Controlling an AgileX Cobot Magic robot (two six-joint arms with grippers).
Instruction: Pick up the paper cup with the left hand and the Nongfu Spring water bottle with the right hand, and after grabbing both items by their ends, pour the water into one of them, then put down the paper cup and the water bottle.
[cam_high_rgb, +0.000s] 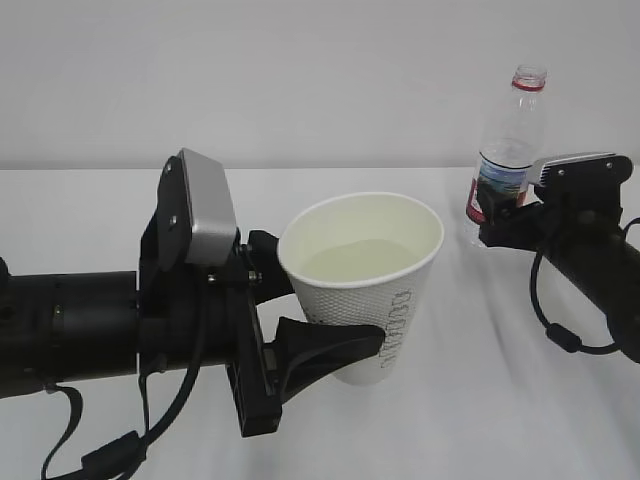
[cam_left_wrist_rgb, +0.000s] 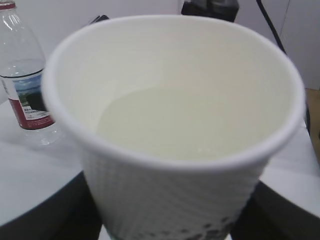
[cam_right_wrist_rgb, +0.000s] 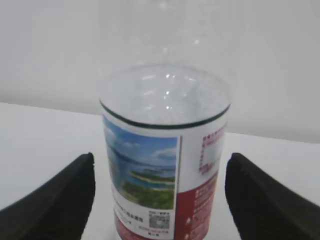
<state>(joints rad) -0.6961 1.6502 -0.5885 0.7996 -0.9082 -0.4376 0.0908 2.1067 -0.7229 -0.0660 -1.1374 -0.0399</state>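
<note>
My left gripper is shut on the paper cup, with a black finger on each side of its dimpled wall. The cup is upright and holds water to about half its height. In the left wrist view the cup fills the frame, with the water inside and my gripper at its base. The Nongfu Spring water bottle stands upright and uncapped on the table at the right. My right gripper is open around its label. The right wrist view shows the bottle between my spread fingers with a gap on both sides.
A white table runs back to a plain white wall. The right arm's black cable loops beneath it. Dark equipment and a cable show beyond the cup in the left wrist view. I cannot tell whether the cup's base rests on the table.
</note>
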